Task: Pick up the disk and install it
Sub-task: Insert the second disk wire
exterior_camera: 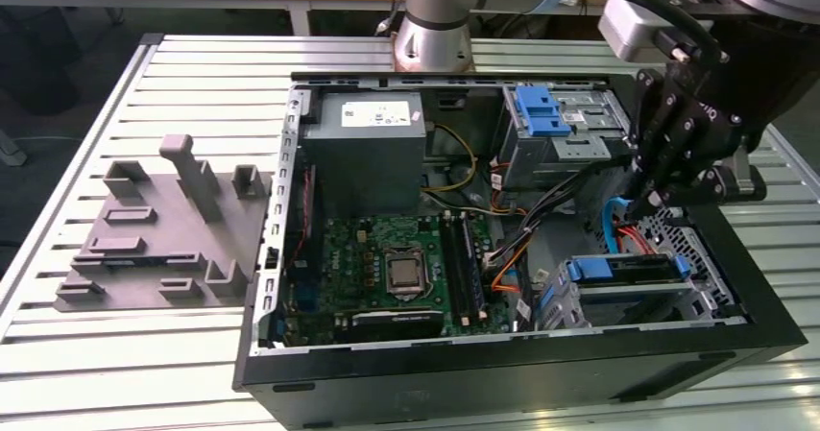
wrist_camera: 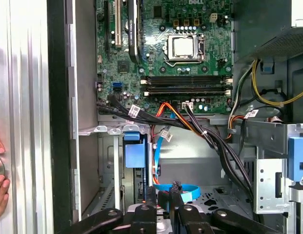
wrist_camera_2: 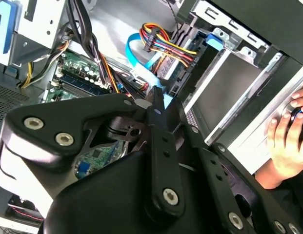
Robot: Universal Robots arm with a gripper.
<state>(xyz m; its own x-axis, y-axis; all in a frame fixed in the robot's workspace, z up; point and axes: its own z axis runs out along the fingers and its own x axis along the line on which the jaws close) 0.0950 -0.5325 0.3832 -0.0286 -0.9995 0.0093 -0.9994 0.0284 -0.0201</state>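
Note:
The disk [exterior_camera: 624, 270] lies in the drive cage at the corner of the open computer case [exterior_camera: 513, 364] on the exterior view's right, its blue carrier rail facing the motherboard. In the first wrist view the same blue rail of the disk [wrist_camera: 132, 152] shows face-on in the cage. My gripper [exterior_camera: 647, 196] hangs just above and behind that cage, over a blue ribbon cable [wrist_camera: 188, 191] and black cable bundles. Its fingers [wrist_camera: 150, 199] stand close together with nothing held between them. In the second wrist view the gripper [wrist_camera_2: 156, 97] points down toward the cables.
A grey power-supply box [exterior_camera: 372, 153] and a second drive cage with a blue latch [exterior_camera: 544, 109] fill the case's far side. The motherboard [exterior_camera: 397, 268] lies on the case floor. A grey fixture [exterior_camera: 154, 229] rests on the table. A person's hand [wrist_camera_2: 288, 141] lies at the case's edge.

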